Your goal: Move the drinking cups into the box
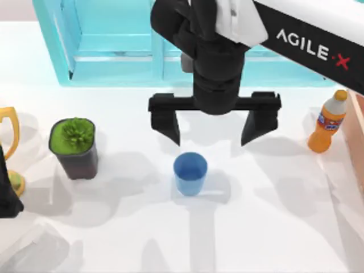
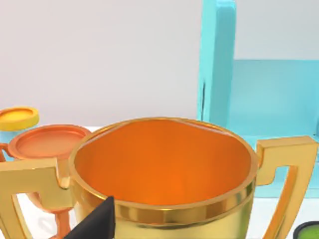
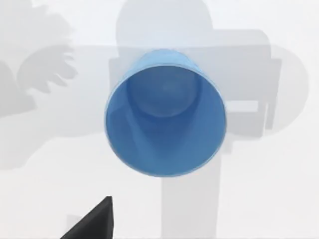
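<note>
My right end effector (image 1: 210, 132) hangs fingers spread wide, above and just behind the upright blue cup (image 1: 190, 173) at mid-table (image 1: 273, 227), not touching.

The blue cup (image 3: 164, 119) stands upright on the white table (image 3: 279, 199), seen almost straight down its open mouth, so it sits below and just in front of the right pincer. Its inside is bare and blue. One dark fingertip (image 3: 94, 221) of the pincer pokes in near the cup, apart from its rim. Soft grey shadows lie across the table around the cup.
</note>
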